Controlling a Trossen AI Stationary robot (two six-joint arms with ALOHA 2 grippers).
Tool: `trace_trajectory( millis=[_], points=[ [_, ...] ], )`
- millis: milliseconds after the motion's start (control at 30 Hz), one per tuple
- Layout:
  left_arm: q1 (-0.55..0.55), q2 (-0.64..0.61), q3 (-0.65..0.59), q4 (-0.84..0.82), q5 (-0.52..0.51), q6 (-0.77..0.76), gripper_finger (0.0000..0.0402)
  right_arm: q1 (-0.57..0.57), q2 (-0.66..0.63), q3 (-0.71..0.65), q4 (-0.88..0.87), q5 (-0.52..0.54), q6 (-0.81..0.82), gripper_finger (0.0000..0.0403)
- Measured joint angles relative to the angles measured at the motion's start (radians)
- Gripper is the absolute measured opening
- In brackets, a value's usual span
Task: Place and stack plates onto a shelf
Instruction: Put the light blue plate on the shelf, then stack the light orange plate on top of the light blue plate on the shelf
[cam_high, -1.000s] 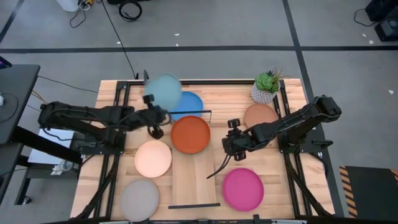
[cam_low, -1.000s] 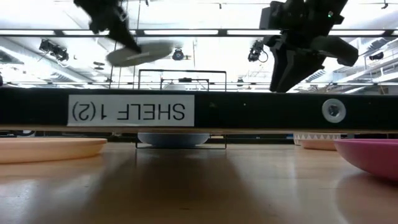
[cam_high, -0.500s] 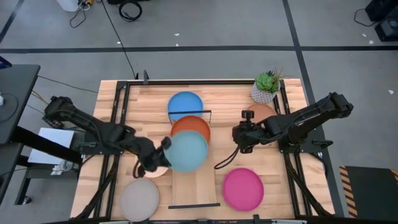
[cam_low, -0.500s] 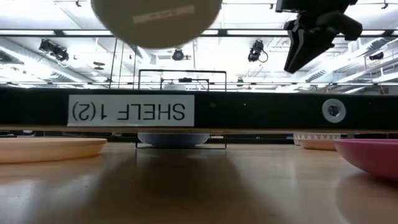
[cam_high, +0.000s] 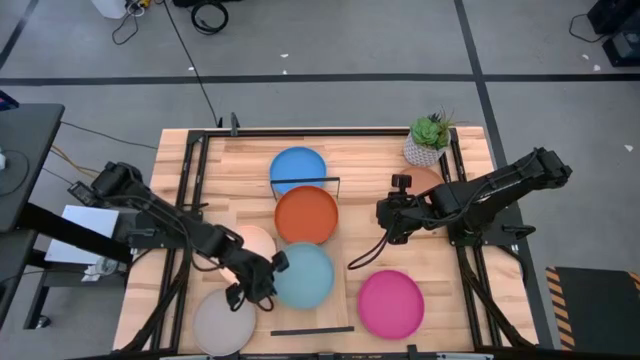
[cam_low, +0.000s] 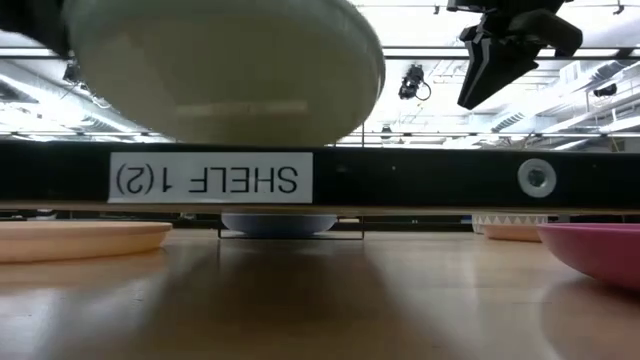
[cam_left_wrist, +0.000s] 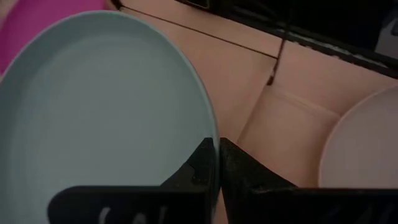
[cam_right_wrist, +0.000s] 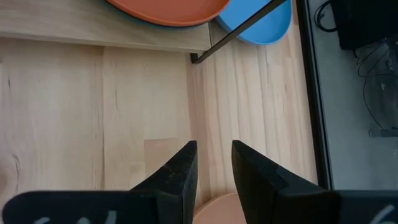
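Grey concrete floor surrounds my slatted wooden tabletop (cam_high: 220, 170), and on it lies the long light-wood shelf plank (cam_high: 315, 305) with black wire frames at its ends. I have the round light teal plate (cam_high: 303, 274) pinched by its rim in the left gripper (cam_high: 262, 279), fingers clenched on the edge as the left wrist view shows; the plate hangs just ahead of that gripper, over the shelf's middle. Whether it already touches the wood I cannot tell.

Beyond the plate sits the round orange plate (cam_high: 306, 215), already on the shelf, with a dark rim under it in the right wrist view that may be another plate. So I judge two done at most, a third arriving. Left on the table: the blue plate (cam_high: 298, 169) past the shelf's far frame, the cream plate (cam_high: 256, 240) and grey plate (cam_high: 223, 322) beside my left gripper, the magenta plate (cam_high: 391, 304), and a tan plate (cam_high: 425, 179) mostly hidden under the right arm.

The right gripper (cam_high: 392, 213) hovers empty beside the shelf, fingers slightly parted.
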Motion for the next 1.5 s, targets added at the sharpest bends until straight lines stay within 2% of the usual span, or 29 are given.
trace_trajectory(
  millis=[167, 300, 533, 667, 833, 1000, 1100, 1367, 1500],
  points=[
    [-0.016, 0.060, 0.000, 0.041, -0.002, -0.028, 0.0030, 0.000, 0.000, 0.000, 0.006, 0.000, 0.002, 0.0105],
    [-0.016, 0.101, 0.000, 0.097, -0.050, -0.075, 0.0045, 0.000, 0.000, 0.000, 0.013, 0.000, 0.001, 0.0105],
    [-0.017, 0.096, 0.000, 0.126, -0.043, -0.166, 0.0103, 0.000, 0.000, 0.000, 0.020, -0.001, -0.011, 0.0105],
    [-0.025, 0.060, 0.002, 0.045, -0.037, -0.322, 0.0128, 0.000, 0.000, 0.000, 0.026, -0.001, -0.027, 0.0105],
    [-0.041, 0.044, 0.000, -0.100, -0.089, -0.616, 0.0131, 0.000, 0.001, 0.000, 0.033, -0.001, -0.044, 0.0105],
    [-0.062, 0.075, -0.057, -0.124, -0.151, -0.948, 0.0132, 0.000, 0.001, 0.000, 0.040, 0.000, -0.047, 0.0105],
    [-0.068, 0.088, -0.084, -0.121, -0.157, -1.092, 0.0132, 0.000, 0.001, 0.000, 0.053, 0.000, -0.061, 0.0105],
    [-0.087, 0.105, -0.088, -0.159, -0.247, -1.134, 0.0132, -0.008, 0.001, 0.000, 0.102, -0.001, -0.123, 0.0105],
    [-0.105, 0.127, -0.088, -0.160, -0.255, -1.170, 0.0132, -0.018, 0.001, 0.000, 0.103, -0.002, -0.125, 0.0105]
  ],
)
